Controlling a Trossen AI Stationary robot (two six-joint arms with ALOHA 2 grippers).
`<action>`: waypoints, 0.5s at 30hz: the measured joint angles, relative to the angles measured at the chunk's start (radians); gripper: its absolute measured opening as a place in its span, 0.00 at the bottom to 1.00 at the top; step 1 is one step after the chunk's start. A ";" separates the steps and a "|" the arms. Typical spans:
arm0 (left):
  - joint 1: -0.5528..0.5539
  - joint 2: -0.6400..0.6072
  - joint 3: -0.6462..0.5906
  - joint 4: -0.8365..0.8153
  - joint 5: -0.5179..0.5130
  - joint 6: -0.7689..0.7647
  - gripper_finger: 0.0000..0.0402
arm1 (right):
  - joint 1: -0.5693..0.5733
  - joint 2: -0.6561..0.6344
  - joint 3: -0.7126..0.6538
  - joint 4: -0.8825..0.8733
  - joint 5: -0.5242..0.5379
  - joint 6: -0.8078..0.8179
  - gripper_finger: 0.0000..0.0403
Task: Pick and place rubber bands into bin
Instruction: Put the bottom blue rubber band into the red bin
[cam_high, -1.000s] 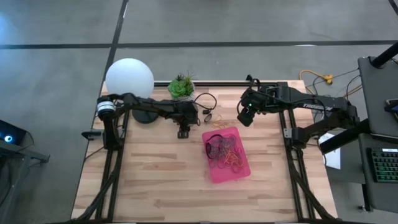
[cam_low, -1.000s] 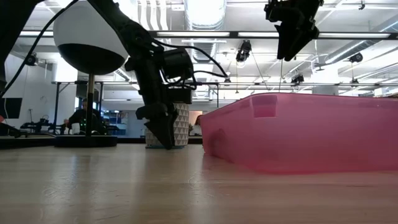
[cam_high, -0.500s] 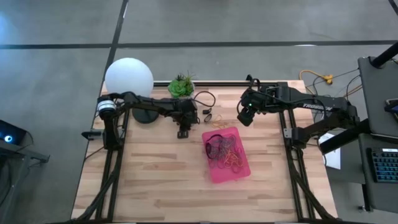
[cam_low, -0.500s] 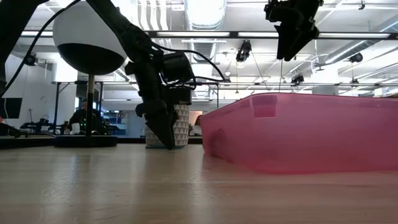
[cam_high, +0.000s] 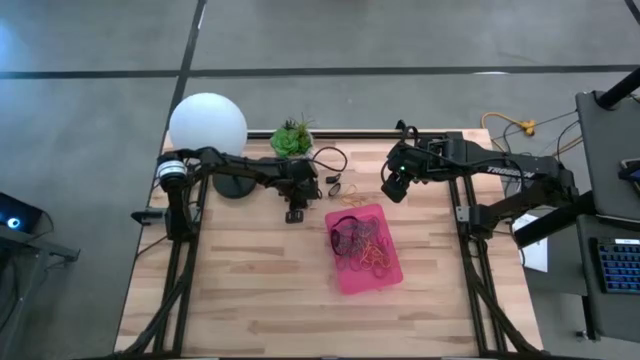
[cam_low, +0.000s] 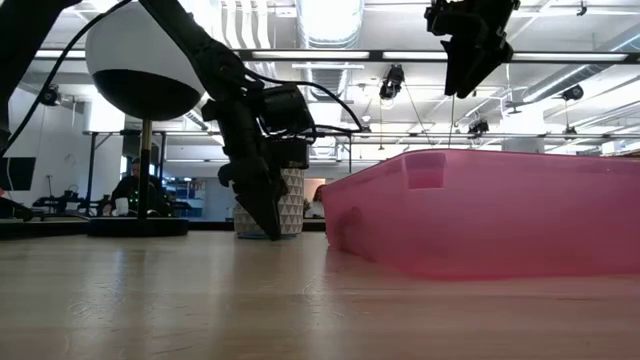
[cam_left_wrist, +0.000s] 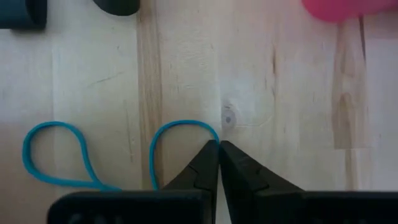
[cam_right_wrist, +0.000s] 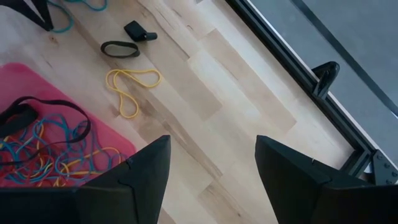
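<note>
Closing over the last second, the left gripper now pinches a blue rubber band on the table beside the bin; lifting comes next. Right gripper hangs spread.

My left hand sits low on the bench, fingers pinched together, just beside the pink bin; its wall blocks a straight slide that way. Behind me the lamp base and the plant pot crowd the back edge, with a black cable looping near them. The near strip of the bench lies bare. My right hand hangs high above the bin's far corner, fingers spread, with loose bands on the boards below it.
</note>
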 joint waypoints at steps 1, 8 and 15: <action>0.000 -0.009 0.005 -0.006 -0.003 -0.001 0.00 | 0.000 0.000 0.000 0.000 0.000 0.000 0.55; -0.016 -0.133 0.083 -0.073 -0.044 -0.021 0.00 | 0.000 0.000 0.000 0.000 0.000 0.000 0.55; -0.049 -0.265 0.202 -0.025 -0.012 -0.028 0.00 | 0.001 0.000 0.000 0.001 0.000 -0.005 0.55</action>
